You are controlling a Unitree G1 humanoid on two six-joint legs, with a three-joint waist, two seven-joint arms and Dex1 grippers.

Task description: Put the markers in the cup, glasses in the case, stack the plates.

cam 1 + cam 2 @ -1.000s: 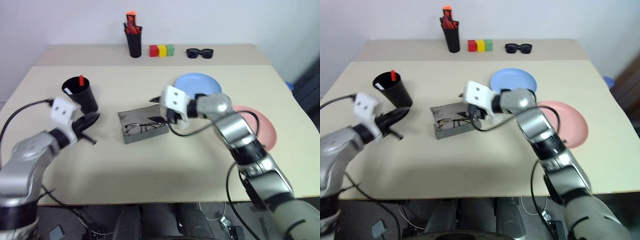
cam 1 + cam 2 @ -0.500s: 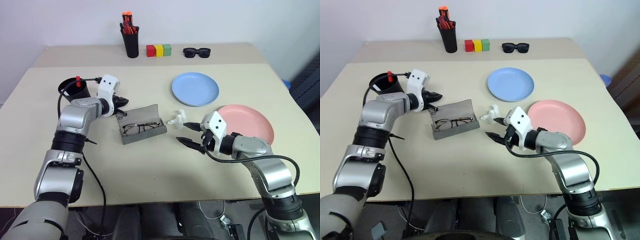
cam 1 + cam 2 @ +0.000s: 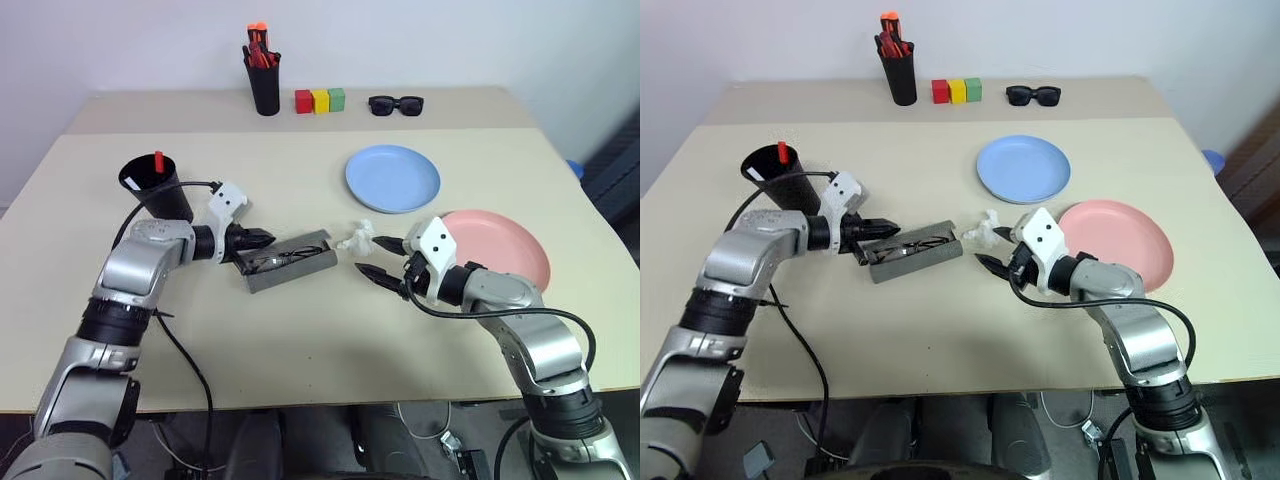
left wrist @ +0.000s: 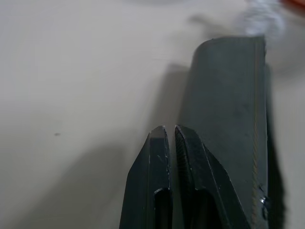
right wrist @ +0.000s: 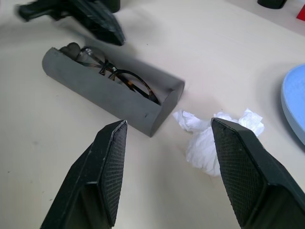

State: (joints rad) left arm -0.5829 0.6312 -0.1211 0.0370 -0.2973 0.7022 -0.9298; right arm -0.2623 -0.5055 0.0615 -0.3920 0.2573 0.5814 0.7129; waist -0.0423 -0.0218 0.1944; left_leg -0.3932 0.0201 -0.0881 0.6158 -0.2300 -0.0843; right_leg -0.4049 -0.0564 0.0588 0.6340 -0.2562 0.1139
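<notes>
The grey case (image 3: 292, 264) lies mid-table with the wire-framed glasses (image 5: 120, 75) inside its trough. My left gripper (image 3: 262, 239) is shut, its tips against the case's (image 4: 228, 95) left end and back flap, which is tipped up. My right gripper (image 3: 379, 257) hovers open a little right of the case, holding nothing. The black cup (image 3: 160, 186) stands at the left with a red-ended marker (image 3: 158, 160) in it. The blue plate (image 3: 392, 178) and the pink plate (image 3: 505, 252) lie apart on the right.
A crumpled white tissue (image 3: 358, 237) lies between the case and my right gripper. At the back stand a black pen holder (image 3: 265, 88), three coloured blocks (image 3: 320, 100) and black sunglasses (image 3: 397, 104).
My left gripper swung right and down from beside the cup to the case's left end, and the case's flap has tipped up. My right gripper withdrew rightwards from the case, then held still.
</notes>
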